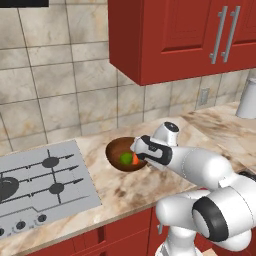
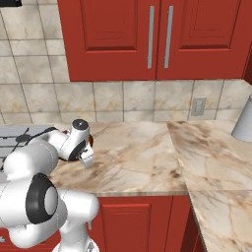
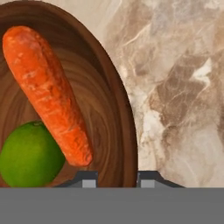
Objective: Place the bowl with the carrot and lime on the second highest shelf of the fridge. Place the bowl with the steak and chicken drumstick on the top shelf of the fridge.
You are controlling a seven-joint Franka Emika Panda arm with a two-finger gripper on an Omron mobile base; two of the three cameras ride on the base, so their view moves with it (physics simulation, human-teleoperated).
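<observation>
Wooden bowl (image 1: 119, 151) with carrot (image 3: 48, 94), lime (image 3: 29, 154) on marble counter (image 1: 150, 185) beside stove (image 1: 40, 180); tool (image 3: 117, 177) clamps bowl rim.

A: What is seen at the jaws?

B: A round, glossy dark-brown wooden bowl (image 3: 111, 131) is seen upright on the counter; its rim wall is straddled by the two finger tips, one inside and one outside, closed onto it.

A: And what is held in it?

B: A bright-orange tapered carrot (image 3: 48, 94) is laid slantwise inside, its narrow end pointed toward the inner finger tip. A small bright-green round lime (image 3: 30, 155) is nestled beside and against the carrot, on the side away from the gripped rim.

A: From the left base camera?

B: The bowl (image 1: 117, 148), the lime (image 1: 125, 158) and the carrot (image 1: 135, 159) are seen just before the hand.
</observation>
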